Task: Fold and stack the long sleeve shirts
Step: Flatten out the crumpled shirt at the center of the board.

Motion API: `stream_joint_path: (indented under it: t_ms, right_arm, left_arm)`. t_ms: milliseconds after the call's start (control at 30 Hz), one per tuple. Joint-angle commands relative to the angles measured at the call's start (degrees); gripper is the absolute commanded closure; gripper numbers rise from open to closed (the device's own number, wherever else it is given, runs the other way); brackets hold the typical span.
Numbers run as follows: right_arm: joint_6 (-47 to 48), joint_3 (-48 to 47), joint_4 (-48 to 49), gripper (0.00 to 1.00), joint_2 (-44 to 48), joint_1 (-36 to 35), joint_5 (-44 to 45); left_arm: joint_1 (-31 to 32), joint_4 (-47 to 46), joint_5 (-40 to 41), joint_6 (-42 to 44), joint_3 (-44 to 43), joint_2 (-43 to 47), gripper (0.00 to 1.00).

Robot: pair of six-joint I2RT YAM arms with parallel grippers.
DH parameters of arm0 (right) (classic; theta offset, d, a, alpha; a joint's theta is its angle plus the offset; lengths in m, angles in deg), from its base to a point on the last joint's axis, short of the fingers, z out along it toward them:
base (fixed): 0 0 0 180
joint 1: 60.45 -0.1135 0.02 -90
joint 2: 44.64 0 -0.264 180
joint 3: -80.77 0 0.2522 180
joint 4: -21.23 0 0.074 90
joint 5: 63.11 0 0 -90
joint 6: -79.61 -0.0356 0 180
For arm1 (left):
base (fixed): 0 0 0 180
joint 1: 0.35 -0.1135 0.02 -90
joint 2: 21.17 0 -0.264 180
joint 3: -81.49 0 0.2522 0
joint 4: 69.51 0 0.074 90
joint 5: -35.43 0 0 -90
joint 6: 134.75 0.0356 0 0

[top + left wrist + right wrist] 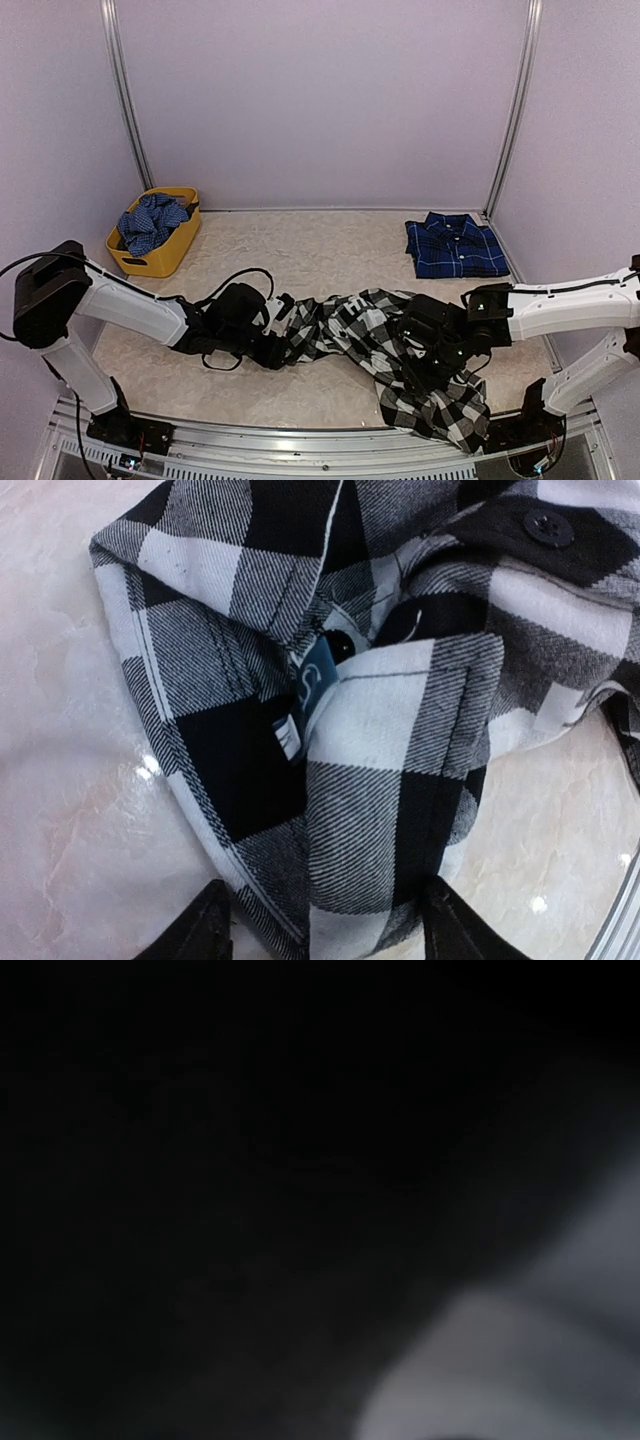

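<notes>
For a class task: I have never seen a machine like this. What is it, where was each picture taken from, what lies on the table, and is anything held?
These are two robot arms bolted at the near edge of a table, each with a two-finger gripper. The wide picture looks down from above and behind them; the other two come from wrist cameras. On the table lie a crumpled black-and-white check shirt, a folded navy plaid shirt at the far right, and a yellow basket of blue cloth at the far left. The left gripper has a fold of the check shirt between its fingers; whether it pinches yet is unclear. The right gripper is down on the same shirt, and its camera shows mostly darkness.
</notes>
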Motion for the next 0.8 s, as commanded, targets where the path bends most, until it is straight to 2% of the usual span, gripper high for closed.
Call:
stream_joint_path:
  t_ms: [0,167,233,333,433,600,767]
  right_arm:
    - [0.2,-5.6,-4.8,0.57,-1.1,-0.2,5.9]
    - [2.5,-10.6,-6.4,0.79,-0.3,2.5,7.5]
    - [3.7,-12.1,-7.4,0.88,-0.1,3.8,8.3]
    - [6.0,-15.5,-10.5,0.96,0.3,6.0,10.1]
    - [7.8,-22.2,-15.9,0.99,0.6,8.3,14.6]
    - [11.7,-36.2,-25.6,0.99,-1.5,11.8,22.4]
    - [15.7,-50.2,-33.5,0.91,-4.9,13.7,26.9]
  left_arm:
    - [0.3,-2.7,-1.5,2.2,-2.3,-4.2,0.47]
    - [0.3,-7.5,-7.4,3.9,-2.4,-5.8,0.66]
    - [0.1,-8.6,-9.5,4.7,-2.6,-6.2,0.80]
    - [-0.5,-7.5,-11.8,5.1,-3.6,-5.6,1.00]
    - [-1.4,-4.3,-12.2,4.5,-3.8,-0.7,1.00]
    - [-2.1,6.1,-12.0,1.9,-8.2,15.7,1.00]
    - [-2.0,17.5,-8.8,-1.7,-18.1,30.6,1.00]
